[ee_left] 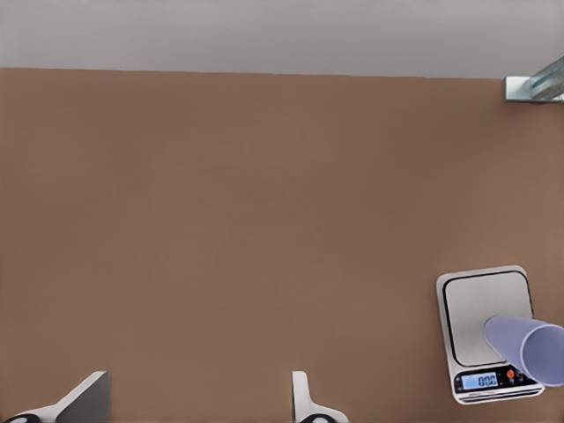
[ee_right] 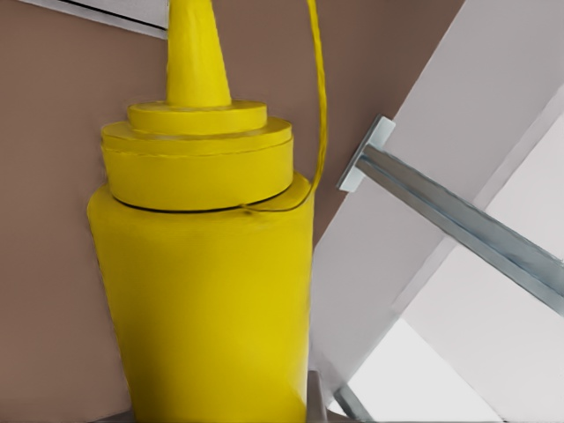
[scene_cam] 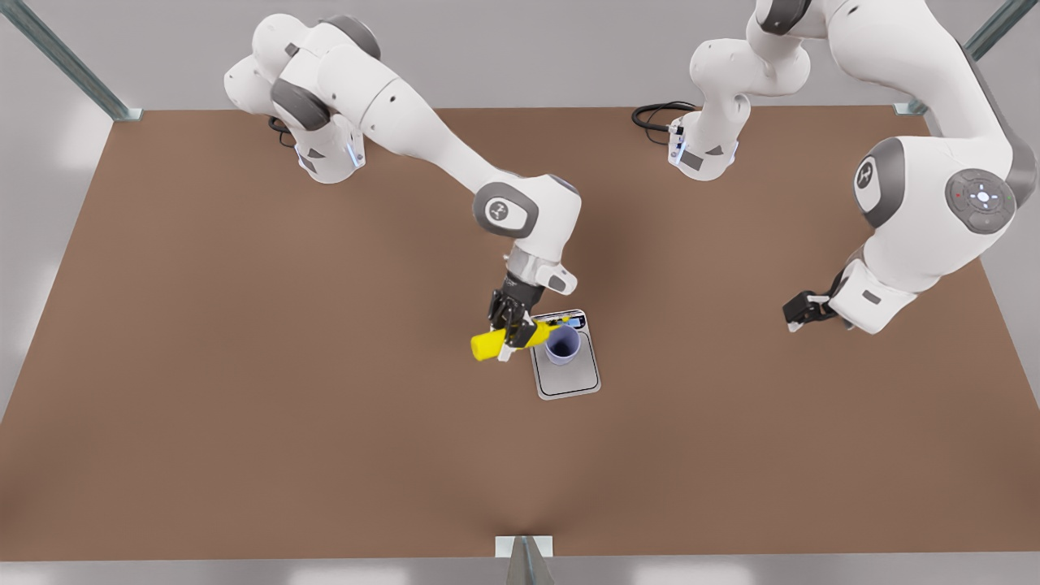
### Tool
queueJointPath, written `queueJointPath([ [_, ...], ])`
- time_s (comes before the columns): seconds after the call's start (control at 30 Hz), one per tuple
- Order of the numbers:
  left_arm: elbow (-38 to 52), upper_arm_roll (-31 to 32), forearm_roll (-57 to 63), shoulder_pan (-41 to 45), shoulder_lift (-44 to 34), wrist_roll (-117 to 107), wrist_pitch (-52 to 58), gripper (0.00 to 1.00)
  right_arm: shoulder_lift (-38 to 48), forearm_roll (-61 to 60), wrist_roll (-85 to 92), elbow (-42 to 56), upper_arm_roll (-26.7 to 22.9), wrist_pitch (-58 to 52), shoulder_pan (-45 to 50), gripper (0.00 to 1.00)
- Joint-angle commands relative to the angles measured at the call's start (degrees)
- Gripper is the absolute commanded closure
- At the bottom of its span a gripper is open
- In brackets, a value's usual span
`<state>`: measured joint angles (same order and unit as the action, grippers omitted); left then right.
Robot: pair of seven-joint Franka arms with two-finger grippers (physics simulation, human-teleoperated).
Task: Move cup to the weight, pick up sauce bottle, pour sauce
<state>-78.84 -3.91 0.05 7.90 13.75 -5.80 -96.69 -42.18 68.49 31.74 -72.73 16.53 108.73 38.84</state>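
Note:
The yellow sauce bottle (scene_cam: 487,344) hangs nearly level above the table, with my right gripper (scene_cam: 516,327) shut around its body. Its nozzle points toward the front view's right and ends over the rim of the lavender cup (scene_cam: 562,346). The cup stands upright on the weight (scene_cam: 571,383), toward its display end. The right wrist view shows the sauce bottle (ee_right: 211,282) close up, with a thin yellow strand curving beside the nozzle. My left gripper (scene_cam: 800,309) waits at the front view's right, open and holding nothing. From its wrist I see the cup (ee_left: 529,345) on the weight (ee_left: 472,302) far off.
The brown table (scene_cam: 244,366) has metal frame posts at its back corners and one post (scene_cam: 524,554) at the middle of the front edge. A black cable (scene_cam: 655,116) lies beside the arm base at the back.

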Motion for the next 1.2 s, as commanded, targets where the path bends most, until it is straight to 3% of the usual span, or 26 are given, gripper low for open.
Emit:
queueJointPath([
  [0.0,0.0,0.0,0.1,0.0,0.0,0.0,0.0,0.00,0.0,0.2,-0.1,0.0,0.0,0.0,0.0,0.43],
  [0.43,0.7,-0.1,0.1,0.0,0.0,-0.1,0.3,0.00,-5.8,12.5,-1.9,0.0,-0.1,-1.6,2.6,0.43],
  [0.9,0.8,0.0,0.1,0.0,0.2,0.0,-0.2,0.00,-6.7,12.2,-1.8,1.4,-0.1,-1.9,2.6,0.42],
  [0.97,0.8,0.0,0.1,0.0,0.3,0.0,-0.2,0.00,-6.5,8.5,-1.7,4.2,-0.1,-2.4,2.1,0.42],
  [1.07,0.9,0.0,0.2,0.0,0.1,0.0,-0.1,0.00,-4.6,-6.3,-1.8,7.3,-0.3,-5.2,-1.0,0.42],
  [1.17,0.9,0.0,0.2,0.0,-0.1,0.0,0.0,0.00,-1.9,-23.6,-6.0,7.3,-0.1,-5.3,-12.1,0.42],
])
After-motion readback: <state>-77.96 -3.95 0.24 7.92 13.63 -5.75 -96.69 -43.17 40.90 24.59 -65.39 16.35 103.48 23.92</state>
